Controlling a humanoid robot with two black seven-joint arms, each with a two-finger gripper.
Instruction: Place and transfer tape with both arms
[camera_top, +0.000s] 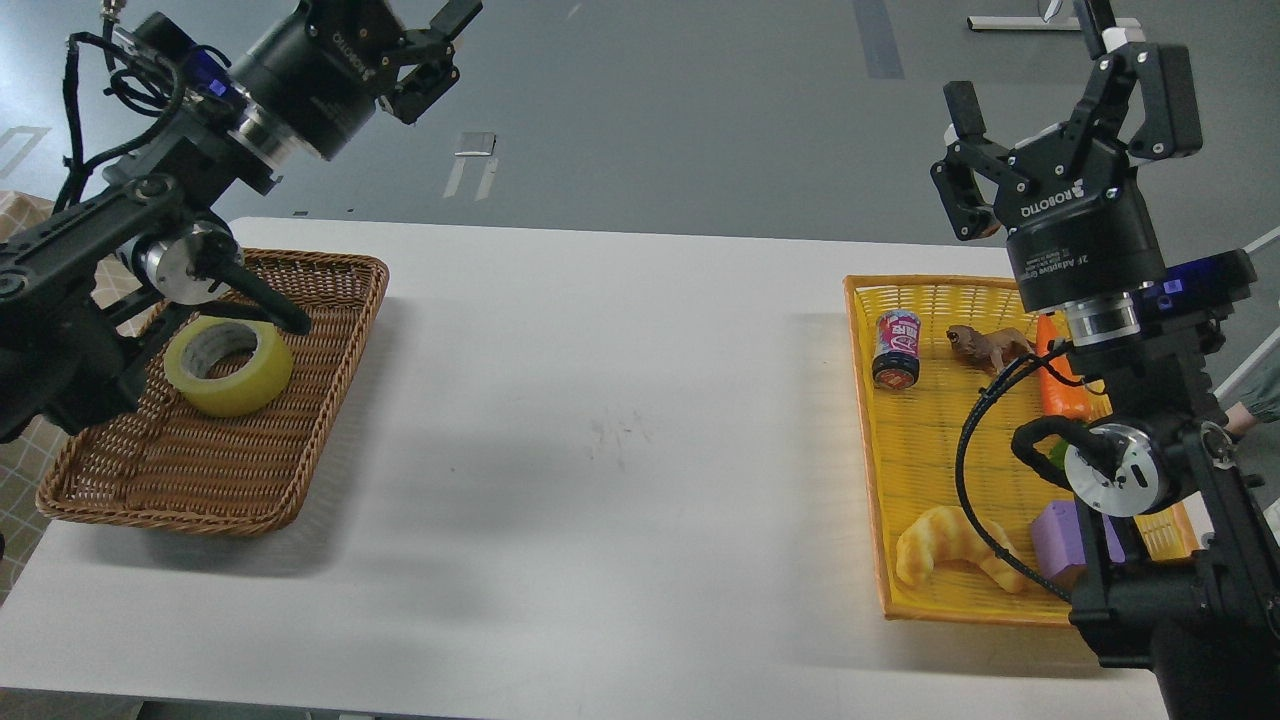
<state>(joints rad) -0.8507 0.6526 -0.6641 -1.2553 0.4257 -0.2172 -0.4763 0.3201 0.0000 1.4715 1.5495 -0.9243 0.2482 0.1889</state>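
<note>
Tape (229, 366) lies flat, core hole upward, in the brown wicker basket (215, 480) at the left end of the white table (600, 420). In the head view, the left gripper (440, 55) is raised well above and beyond the basket, pointing up and to the right; its fingers are spread and hold nothing. The tape sits below it, well apart, with a joint of the left arm crossing just beside the roll's upper edge. The right gripper (1065, 95) stands upright over the far end of the yellow basket (868, 480), jaws wide apart and empty, well apart from the tape across the table. The yellow basket holds a can (896, 348), a brown toy animal (985, 345), a croissant (950, 550), a purple block (1060, 535) and what appears to be an orange object (1055, 385), partly hidden by the arm.
</note>
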